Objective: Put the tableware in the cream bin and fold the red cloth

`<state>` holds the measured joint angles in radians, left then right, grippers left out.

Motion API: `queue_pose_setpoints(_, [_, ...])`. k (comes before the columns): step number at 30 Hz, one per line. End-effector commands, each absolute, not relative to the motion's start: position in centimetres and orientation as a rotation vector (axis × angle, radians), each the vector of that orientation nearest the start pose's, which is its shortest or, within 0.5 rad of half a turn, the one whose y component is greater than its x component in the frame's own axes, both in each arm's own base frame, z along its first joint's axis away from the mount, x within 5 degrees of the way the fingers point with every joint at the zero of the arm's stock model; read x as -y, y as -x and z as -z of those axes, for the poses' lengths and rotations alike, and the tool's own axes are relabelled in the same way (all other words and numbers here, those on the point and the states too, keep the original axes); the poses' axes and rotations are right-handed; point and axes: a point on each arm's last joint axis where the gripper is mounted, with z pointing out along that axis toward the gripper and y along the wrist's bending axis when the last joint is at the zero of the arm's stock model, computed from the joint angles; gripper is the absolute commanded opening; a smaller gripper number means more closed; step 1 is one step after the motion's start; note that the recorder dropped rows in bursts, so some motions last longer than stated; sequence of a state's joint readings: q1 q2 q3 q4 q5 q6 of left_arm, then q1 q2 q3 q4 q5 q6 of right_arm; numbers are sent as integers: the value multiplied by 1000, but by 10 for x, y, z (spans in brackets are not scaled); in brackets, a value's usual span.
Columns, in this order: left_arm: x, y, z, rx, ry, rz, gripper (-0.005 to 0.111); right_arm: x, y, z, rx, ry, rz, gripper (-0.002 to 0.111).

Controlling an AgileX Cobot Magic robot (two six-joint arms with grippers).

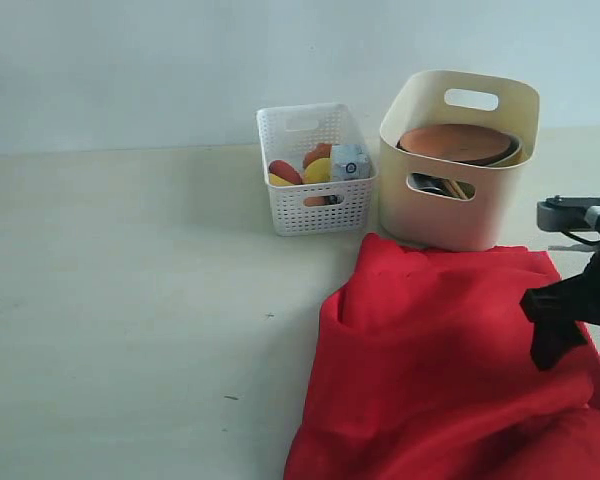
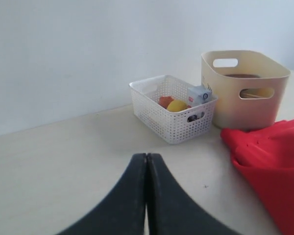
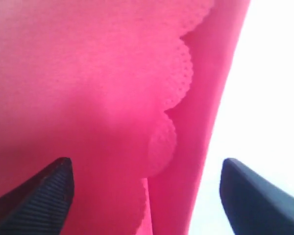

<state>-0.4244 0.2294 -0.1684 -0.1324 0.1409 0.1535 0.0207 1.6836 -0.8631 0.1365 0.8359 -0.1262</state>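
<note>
The red cloth [image 1: 450, 370] lies rumpled on the right front part of the pale, matte tabletop [image 1: 130, 300]. Soft folds run across it, and its far edge reaches the foot of the cream bin [image 1: 460, 215]. Up close the fabric is bright red with a fine, knit-like weave. Its border is cut in rounded scallops, and one layer lies over another.

The bin is smooth plastic with solid walls, rounded corners and an oval handle cut-out on each long side. A round terracotta-brown plate [image 1: 455, 142] rests tilted near its top. Through the front cut-out, dark and brownish items show, too small to name.

Just beside the bin, on its left in the exterior view, stands a smaller white lattice basket [image 1: 315, 190]. It holds red, yellow and orange food pieces [image 1: 300, 172] and a small blue-and-white carton [image 1: 349, 162] whose print cannot be read.

The right tool [image 3: 147, 196] has its two dark fingers wide apart over the cloth's scalloped edge. One finger [image 3: 44, 193] shows a ribbed pad. Whether they touch the fabric cannot be told.

The left tool [image 2: 147, 191] has its smooth black fingers pressed together above the bare tabletop, well apart from the cloth.
</note>
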Motion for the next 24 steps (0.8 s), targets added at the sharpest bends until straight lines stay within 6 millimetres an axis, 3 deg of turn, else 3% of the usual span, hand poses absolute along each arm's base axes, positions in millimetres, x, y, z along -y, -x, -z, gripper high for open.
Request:
queue_pose_setpoints(1, [27,-61,-246,-1597,-351,295,0,-10,-275,-151,-3137,59,-257,78])
queue_pose_setpoints(7, [21,-59,-235,-1597,-290,240,0,-18,-276,-130,-3204,101,-418,78])
queue_pose_setpoints(15, [17,-56,-211,-1615,-244,193,0,-18,-277,-117,-3247,114,-429,70])
queue_pose_setpoints(18, [16,-55,-203,-1619,-245,193,0,-17,-278,-117,-3242,113,-426,56])
queue_pose_setpoints(24, [17,-53,-193,-1694,-265,196,0,-15,-276,-116,-3262,173,-380,6])
